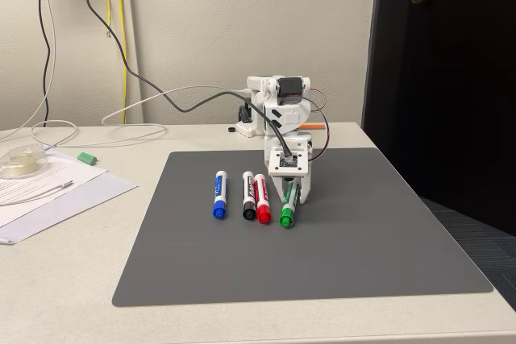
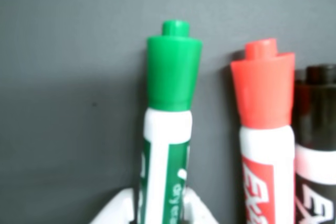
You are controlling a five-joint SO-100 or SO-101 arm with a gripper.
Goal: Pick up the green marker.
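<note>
A dark grey mat (image 1: 322,239) lies on a light table (image 1: 64,279), and 4 markers rest on it in a loose row in the fixed view. From left to right there: a blue marker (image 1: 219,194), set a little apart, then a black marker (image 1: 248,196) and a red marker (image 1: 262,197) lying side by side and touching or nearly so, then the green marker (image 1: 287,210) just beside the red one. All 4 point their caps toward the camera.

The white arm (image 1: 278,110) bends down over the mat, and its gripper (image 1: 290,195) sits low over the back part of the green marker, with much of the barrel showing between the fingers, as well as the green cap.

In the wrist view the green marker (image 2: 167,129) stands up the middle of the picture, cap at the top, with the red marker (image 2: 265,129) to its right and the black marker (image 2: 317,140) at the right edge. The gripper (image 2: 157,213) shows at the bottom edge, 1 white fingertip (image 2: 113,211) on each side of the green-and-white barrel, close against it. The jaws are narrowed to about the width of the marker; whether they actually press on it I cannot tell.

Off the mat, on the left of the fixed view, lie sheets of paper (image 1: 48,191), a roll of tape (image 1: 22,160) and a small light-green piece (image 1: 87,157).
</note>
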